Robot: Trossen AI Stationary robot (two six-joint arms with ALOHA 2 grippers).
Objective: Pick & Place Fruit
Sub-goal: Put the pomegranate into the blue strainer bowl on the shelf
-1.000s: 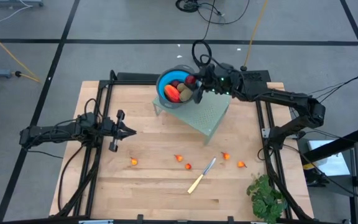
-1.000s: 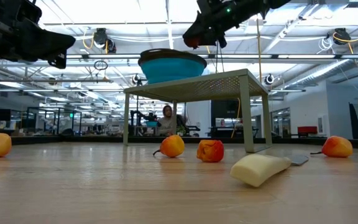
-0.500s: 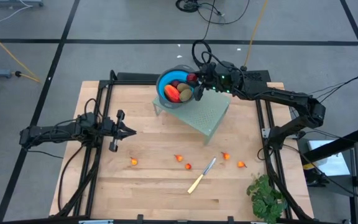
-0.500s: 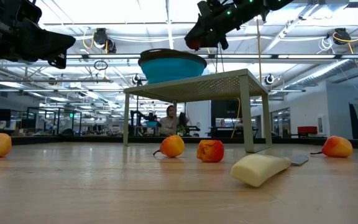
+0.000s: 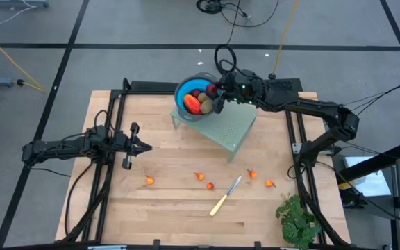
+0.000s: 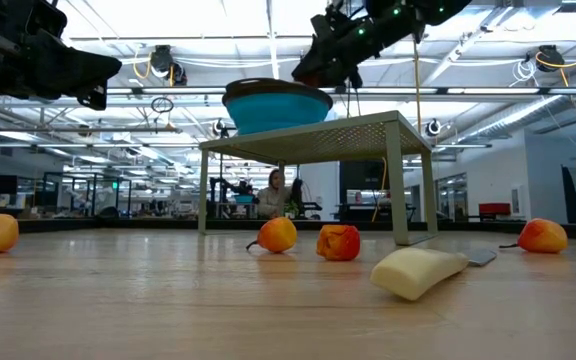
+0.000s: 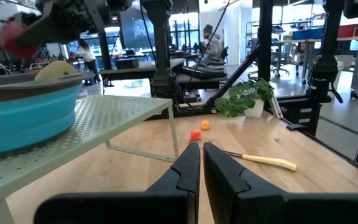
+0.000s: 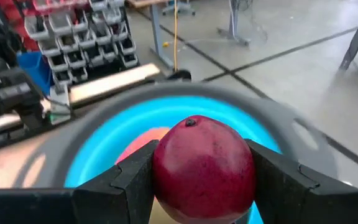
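My right gripper hovers over the right part of a blue bowl on a pale green perforated stand, shut on a dark red ball. The bowl holds a red-orange piece, a brownish-green oval and another dark red ball. Several tiny orange-red fruits lie on the table in front of the stand. My left gripper is shut and idle over the table's left part. My right gripper pinches the dark red ball between its two fingers, one on each side at its widest part. The fingers come slanting down from the table's right. The ball is lifted clear above the bowl.
A pale-handled knife lies near the table's front centre. A leafy green bunch sits at the near right corner. The stand raises the bowl above the table. Black frame rails run along both sides. People show in the room beyond.
My right gripper has carried the dark red ball a little toward the table's left, farther over the bowl, staying shut on it. The left arm has kept still.
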